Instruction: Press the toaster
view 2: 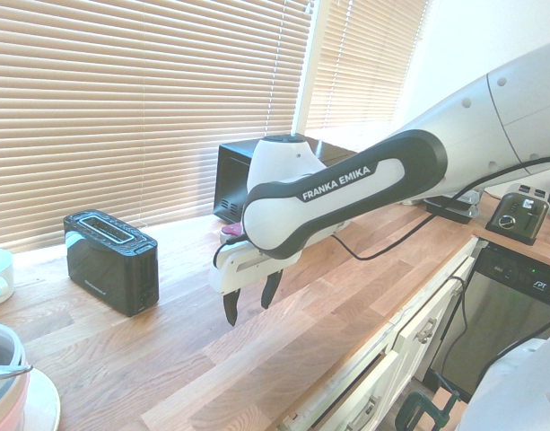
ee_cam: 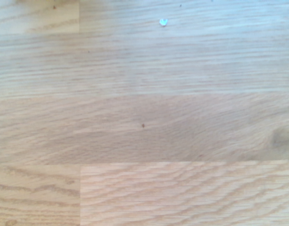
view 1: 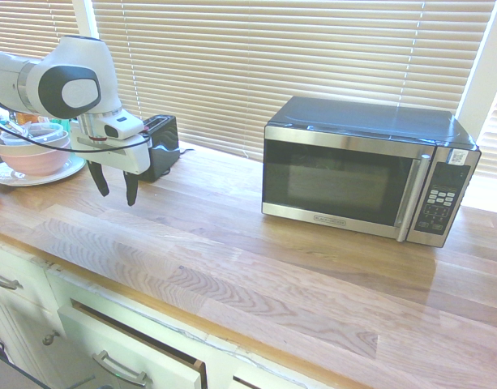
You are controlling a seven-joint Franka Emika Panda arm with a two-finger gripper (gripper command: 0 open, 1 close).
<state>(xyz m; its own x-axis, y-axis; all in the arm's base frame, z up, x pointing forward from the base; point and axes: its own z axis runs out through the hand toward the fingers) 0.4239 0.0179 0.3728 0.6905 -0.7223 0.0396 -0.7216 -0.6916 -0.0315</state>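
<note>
Gripper (view 2: pixel 249 308) above counter (view 2: pixel 189 359), near toaster (view 2: pixel 111 262) but apart; jaws wide, empty. Microwave (view 1: pixel 357 174) well apart from toaster.

The long pale-brown wooden plank surface (view 1: pixel 232 267) carries a large black-and-steel boxy microwave (view 1: pixel 362 172) near its back edge and a small black boxy toaster (view 2: pixel 113 263), also near the back edge.

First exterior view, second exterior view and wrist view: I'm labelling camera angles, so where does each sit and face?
First exterior: above the counter's drawer side, facing the microwave and blinds; forearm end and open gripper show.
Second exterior: beyond the bowls, facing along the counter; arm and gripper show.
Wrist: close above wood, facing it; no robot parts.
Both exteriors share the toaster.
</note>
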